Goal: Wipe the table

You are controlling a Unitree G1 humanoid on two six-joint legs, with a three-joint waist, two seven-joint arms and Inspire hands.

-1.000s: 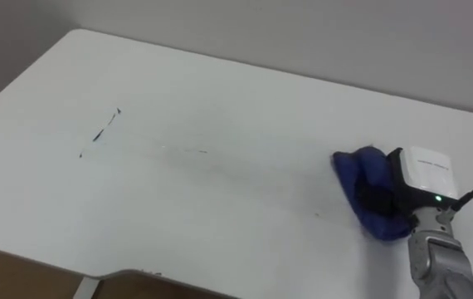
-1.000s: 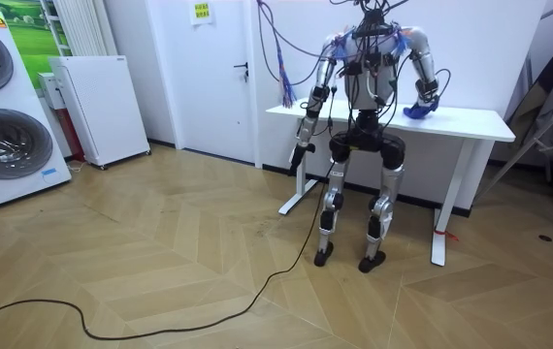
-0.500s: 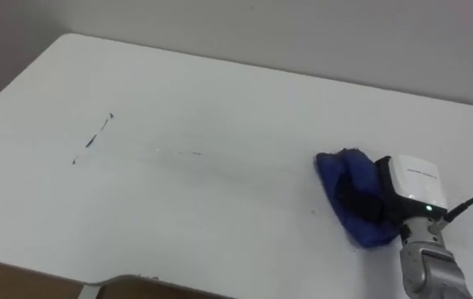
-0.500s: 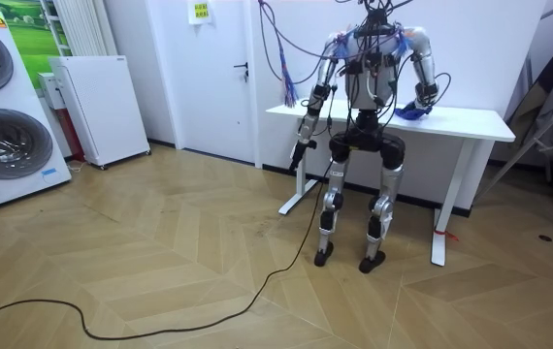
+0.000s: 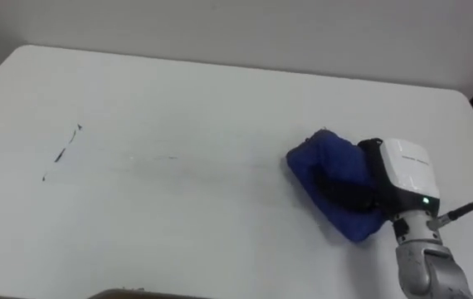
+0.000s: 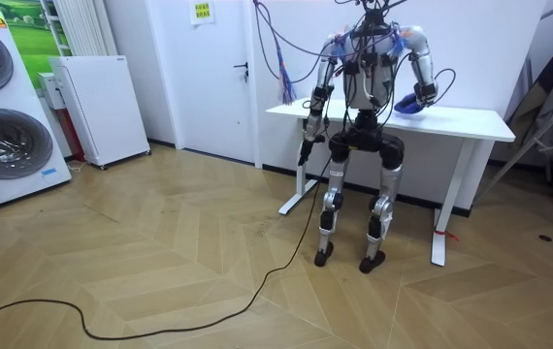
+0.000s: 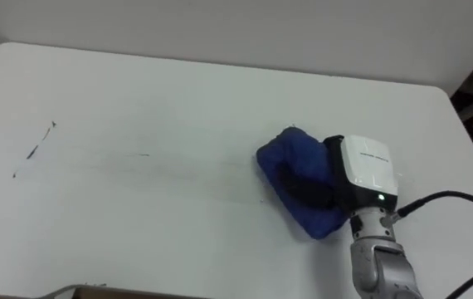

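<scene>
Blue cloth (image 5: 326, 163) under right hand (image 5: 366, 189), white table (image 5: 220, 91) — dark streak (image 5: 60, 153) (left)

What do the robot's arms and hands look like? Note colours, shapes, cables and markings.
The right hand is dark, with a white boxy cover on its back carrying a small green light. Its forearm is silver-grey metal, and a black cable loops from the wrist. The left hand looks dark below a silvery arm.

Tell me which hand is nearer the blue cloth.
Right. The right hand rests on the blue cloth, on the right half of the table. The left hand hangs at the robot's side below the table's top, far from the cloth.
</scene>
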